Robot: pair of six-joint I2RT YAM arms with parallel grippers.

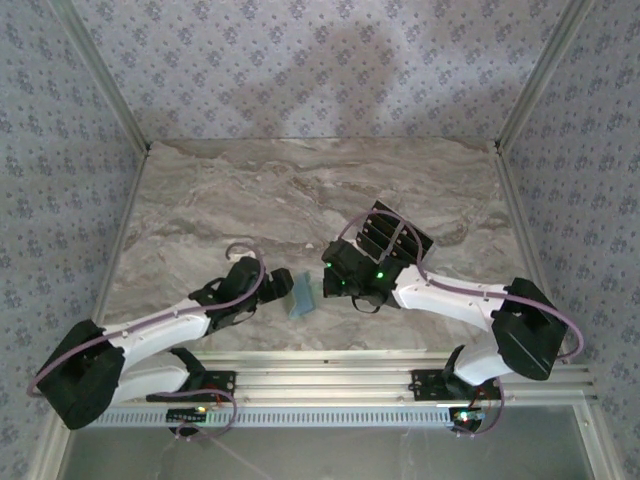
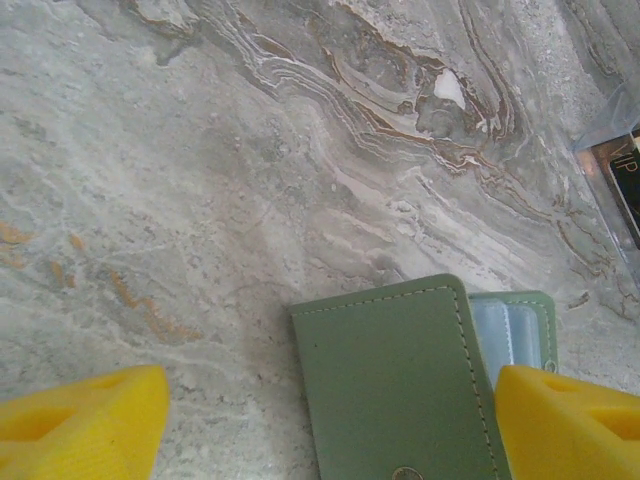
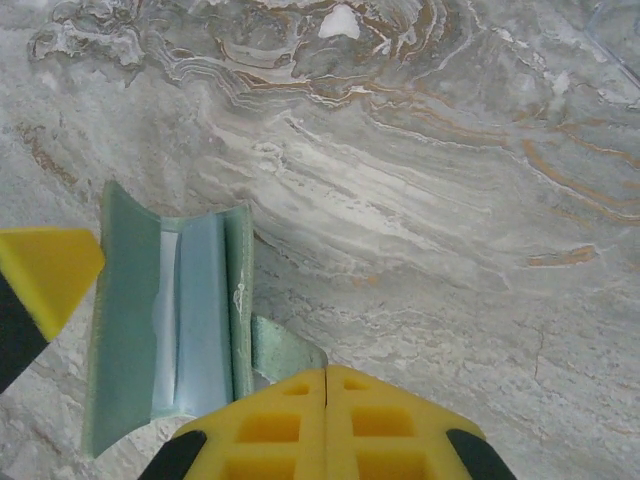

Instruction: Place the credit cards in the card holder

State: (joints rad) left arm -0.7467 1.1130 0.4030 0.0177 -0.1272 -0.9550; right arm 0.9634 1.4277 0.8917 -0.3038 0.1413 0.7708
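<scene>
The sage-green card holder [image 2: 395, 375] lies on the marble table [image 1: 300, 190] between my two arms, its mouth spread so the pale blue lining [image 3: 195, 315] shows. My left gripper [image 2: 330, 420] is open and reaches over the holder. One yellow finger [image 2: 85, 425] is clear of the holder's left edge, and the other sits at the open side. My right gripper [image 3: 327, 372] is shut, and the snap tab [image 3: 280, 348] runs under its tips. The black credit cards [image 1: 392, 238] are stacked behind my right wrist; one card edge [image 2: 625, 180] shows at the far right.
The cards sit in a clear plastic case [image 2: 600, 135] well beyond the holder, to the right. The metal rail [image 1: 330, 385] runs along the near edge. Patterned walls [image 1: 320, 60] enclose the table on three sides.
</scene>
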